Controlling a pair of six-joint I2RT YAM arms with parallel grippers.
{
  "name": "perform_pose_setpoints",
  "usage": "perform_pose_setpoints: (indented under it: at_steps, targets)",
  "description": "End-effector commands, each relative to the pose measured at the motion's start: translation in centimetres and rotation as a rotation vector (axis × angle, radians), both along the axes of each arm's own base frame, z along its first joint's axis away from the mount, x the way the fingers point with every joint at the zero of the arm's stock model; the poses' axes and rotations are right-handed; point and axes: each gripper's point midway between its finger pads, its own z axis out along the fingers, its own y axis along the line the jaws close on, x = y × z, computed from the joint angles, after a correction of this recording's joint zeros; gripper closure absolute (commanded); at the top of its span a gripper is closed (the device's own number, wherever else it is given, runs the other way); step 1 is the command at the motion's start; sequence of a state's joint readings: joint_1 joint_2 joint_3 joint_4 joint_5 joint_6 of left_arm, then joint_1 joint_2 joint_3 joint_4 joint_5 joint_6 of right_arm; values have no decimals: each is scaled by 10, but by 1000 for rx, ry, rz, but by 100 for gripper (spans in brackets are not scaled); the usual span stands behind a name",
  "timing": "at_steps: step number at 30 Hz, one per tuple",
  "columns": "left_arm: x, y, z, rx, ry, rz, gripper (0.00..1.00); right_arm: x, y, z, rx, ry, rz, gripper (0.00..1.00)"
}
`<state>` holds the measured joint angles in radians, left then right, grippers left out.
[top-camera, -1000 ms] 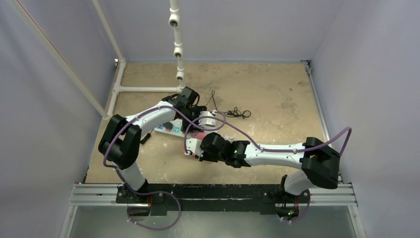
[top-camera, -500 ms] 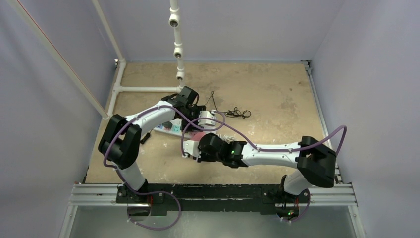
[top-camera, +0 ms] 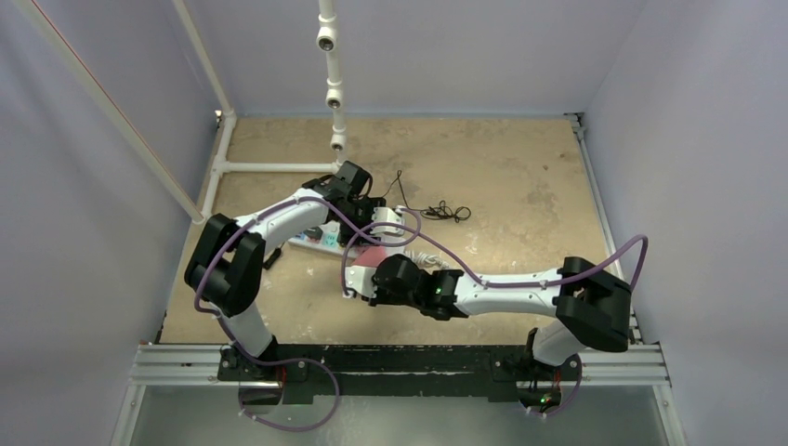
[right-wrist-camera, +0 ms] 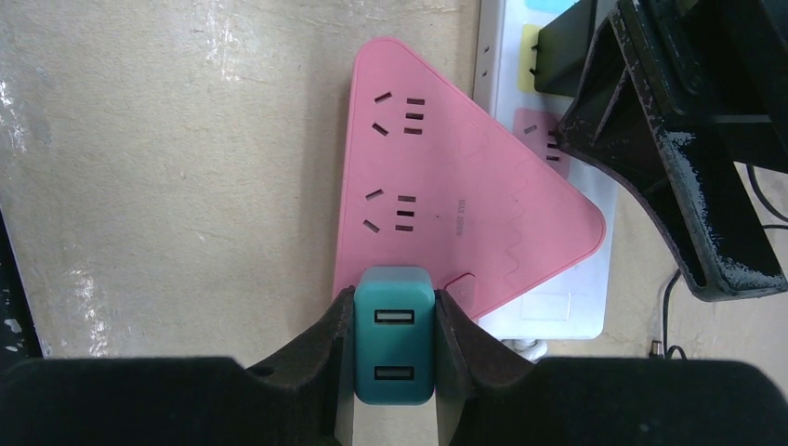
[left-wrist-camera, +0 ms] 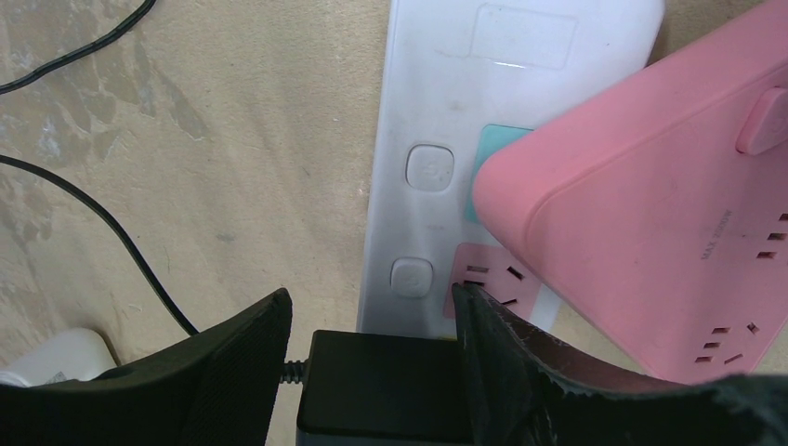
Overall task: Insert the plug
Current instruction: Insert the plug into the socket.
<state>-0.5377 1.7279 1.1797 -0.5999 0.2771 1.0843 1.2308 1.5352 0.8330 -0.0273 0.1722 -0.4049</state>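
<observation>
Right gripper (right-wrist-camera: 394, 311) pinches one teal USB charger (right-wrist-camera: 394, 372) at the pink triangular plastic socket block (right-wrist-camera: 446, 204)'s corner. Left gripper (left-wrist-camera: 372, 297) clamps one black plug (left-wrist-camera: 381, 386) beside it. The overhead view hides both.

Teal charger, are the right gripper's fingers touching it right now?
Touching. The right wrist view shows the teal charger pinched between the fingers of the right gripper, both pressed against its sides, no gap.
</observation>
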Motion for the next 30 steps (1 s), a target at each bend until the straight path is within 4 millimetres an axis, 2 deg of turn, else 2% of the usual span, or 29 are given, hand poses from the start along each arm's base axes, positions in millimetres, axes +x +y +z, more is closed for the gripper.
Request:
perform_pose_setpoints:
  at_steps: [1, 5, 12, 14, 16, 18, 30]
  targets:
    - [14, 20, -29, 105, -14, 7, 37, -53, -54, -81, -245, 240, 39, 100]
    - [19, 21, -31, 112, -19, 17, 37, -55, -62, -87, -265, 239, 32, 100]
    - [19, 26, -33, 128, -19, 25, 38, -52, -60, -79, -236, 225, 4, 100]
    - [23, 27, -31, 129, -27, 30, 38, -48, -55, -72, -202, 209, -11, 78]
    - [26, 26, -28, 128, -28, 34, 38, -48, -54, -65, -174, 209, -24, 61]
    - [28, 24, -26, 119, -25, 38, 38, -50, -48, -56, -134, 217, -12, 54]
    - [20, 21, -22, 92, -9, 44, 39, -27, -24, -19, -33, 118, -36, 43]
